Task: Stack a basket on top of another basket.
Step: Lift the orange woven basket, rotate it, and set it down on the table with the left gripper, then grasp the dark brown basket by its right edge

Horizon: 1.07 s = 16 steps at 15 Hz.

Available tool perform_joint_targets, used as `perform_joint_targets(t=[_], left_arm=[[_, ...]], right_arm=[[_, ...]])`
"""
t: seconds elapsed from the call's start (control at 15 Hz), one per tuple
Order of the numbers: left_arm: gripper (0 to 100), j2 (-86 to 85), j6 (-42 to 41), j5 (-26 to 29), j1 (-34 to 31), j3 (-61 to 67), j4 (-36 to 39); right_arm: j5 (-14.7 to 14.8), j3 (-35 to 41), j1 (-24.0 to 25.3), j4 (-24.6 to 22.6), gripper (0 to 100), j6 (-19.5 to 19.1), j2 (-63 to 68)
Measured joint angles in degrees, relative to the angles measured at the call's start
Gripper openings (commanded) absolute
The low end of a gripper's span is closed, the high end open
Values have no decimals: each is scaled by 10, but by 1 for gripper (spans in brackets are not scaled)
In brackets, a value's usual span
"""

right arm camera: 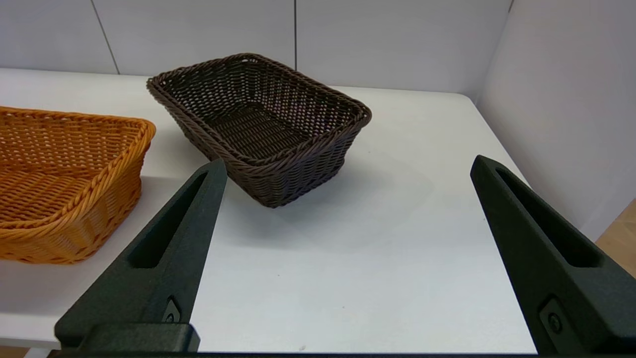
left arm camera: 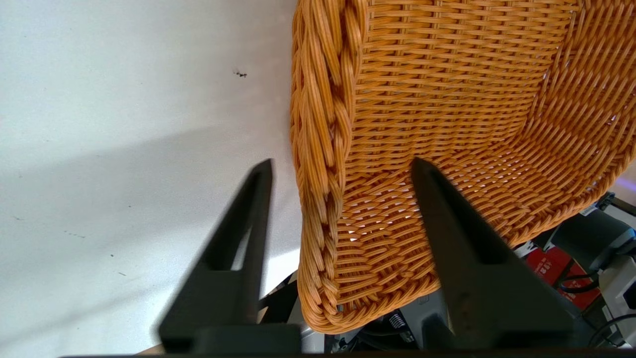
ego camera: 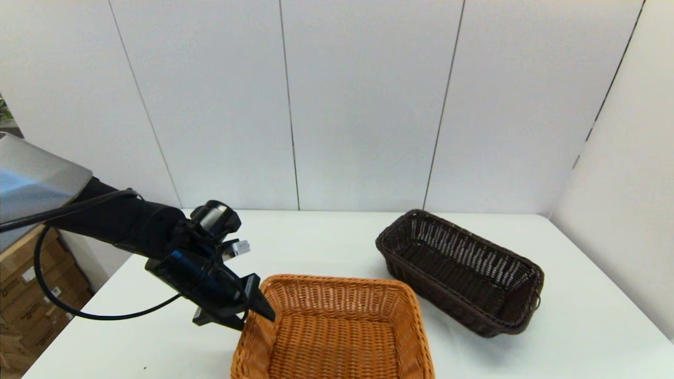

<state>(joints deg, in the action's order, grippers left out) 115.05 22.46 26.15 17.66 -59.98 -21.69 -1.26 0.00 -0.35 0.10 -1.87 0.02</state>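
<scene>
The dark brown basket [ego camera: 461, 271] is a rectangular wicker basket with flared sides, an open weave and a braided rim. It stands upright on the white tabletop [ego camera: 579, 326], toward the far right corner, turned at an angle to the edges. Nothing touches it.

The orange-tan basket [ego camera: 337, 329] has the same woven material, the same flared shape and a thick braided rim. It sits at the near edge of the tabletop, about in the middle, and it is near the dark one but apart from it. In the left wrist view one part of it seems to pass beyond the near edge.

The left tool [ego camera: 253, 310] is at the far left corner of the orange-tan basket. Its two black fingers [left arm camera: 447, 238] are spread, one outside the rim and one inside, not pressing the wall.

The right tool [right arm camera: 348, 169] is released, with fingers wide apart, and it hovers by the near right edge, pointing at the dark basket.

The tabletop is smooth, with few small dark specks. Behind it stand pale wall panels [ego camera: 363, 105] with thin seams. Cardboard boxes [ego camera: 26, 295] are at the left side.
</scene>
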Motion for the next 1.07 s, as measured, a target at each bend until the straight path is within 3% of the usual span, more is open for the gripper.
perform_joint_targets(t=[0.4,0.6,1.07], left_arm=[[100,-19,-2,-11,-2,1,0],[100,-49,-12,-45,-2,-7,-1],[100,-184,-188,-170,-3,-19,-53]], right_arm=[[0,0,0,0,100,0,0],[1,0,0,0,100,0,0],[-1,0,0,0,100,-7,0]])
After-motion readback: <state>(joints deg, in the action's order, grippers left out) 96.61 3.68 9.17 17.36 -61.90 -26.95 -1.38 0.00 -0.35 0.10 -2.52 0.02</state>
